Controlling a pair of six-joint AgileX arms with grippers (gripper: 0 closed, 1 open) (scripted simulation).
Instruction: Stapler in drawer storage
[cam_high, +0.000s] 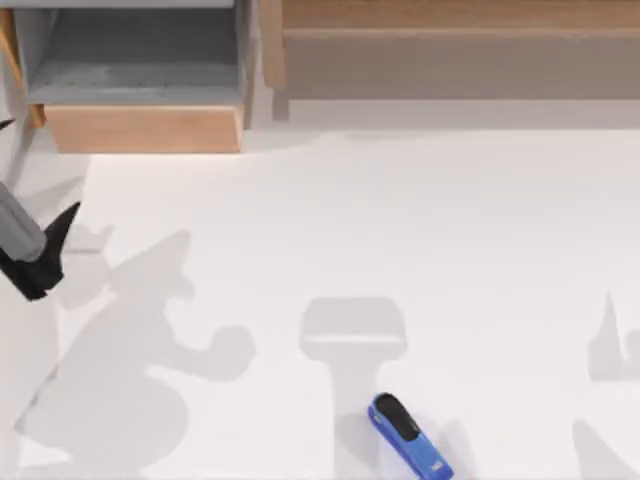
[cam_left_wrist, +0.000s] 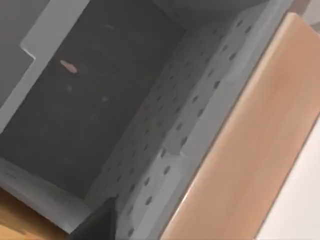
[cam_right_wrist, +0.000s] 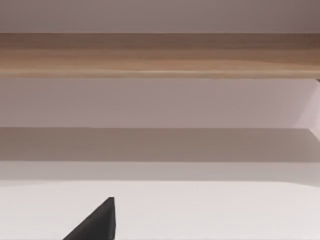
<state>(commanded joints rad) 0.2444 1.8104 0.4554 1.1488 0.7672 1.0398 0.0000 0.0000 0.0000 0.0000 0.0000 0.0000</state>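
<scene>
The blue stapler (cam_high: 410, 438) with its black top lies on the white table near the front edge, a little right of the middle. The drawer (cam_high: 140, 128) stands pulled out at the back left, its grey inside bare behind the light tan front panel. My left gripper (cam_high: 50, 245) hangs at the table's left edge, in front of the drawer and far from the stapler. Its wrist view looks down into the drawer (cam_left_wrist: 165, 150), with a dark part of the left gripper (cam_left_wrist: 97, 222) low in the picture. In the right wrist view a dark part of my right gripper (cam_right_wrist: 95, 222) hovers over bare table.
A long wooden unit (cam_high: 450, 50) with a brownish-grey panel runs along the back right, also seen as the wooden unit (cam_right_wrist: 160, 55) from the right wrist. Shadows of both arms fall on the white table (cam_high: 350, 220).
</scene>
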